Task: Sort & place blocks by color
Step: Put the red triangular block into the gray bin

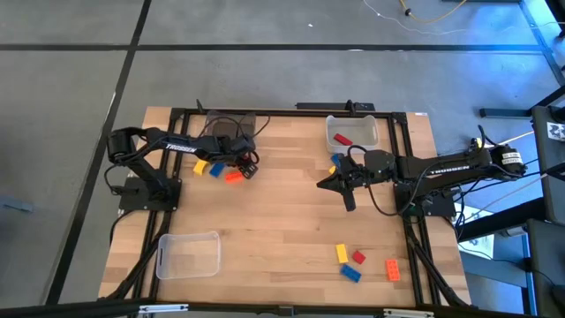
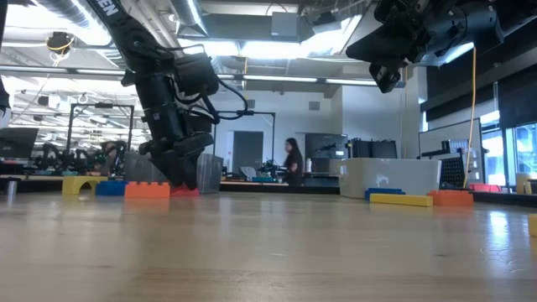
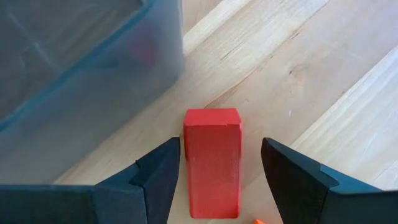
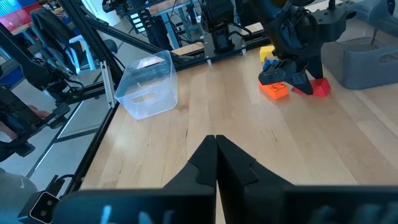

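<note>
1. Jaws of my left gripper (image 3: 217,180) stand apart, straddling a red block (image 3: 212,162) lying on the table (image 3: 323,81) between them, apparently untouched.
2. It looks light, rigid, slick; I'd pinch its long flat sides.
3. Beyond it stands a clear bin (image 3: 81,81).
4. My right gripper (image 4: 216,163) hangs closed, empty, well apart.
</note>
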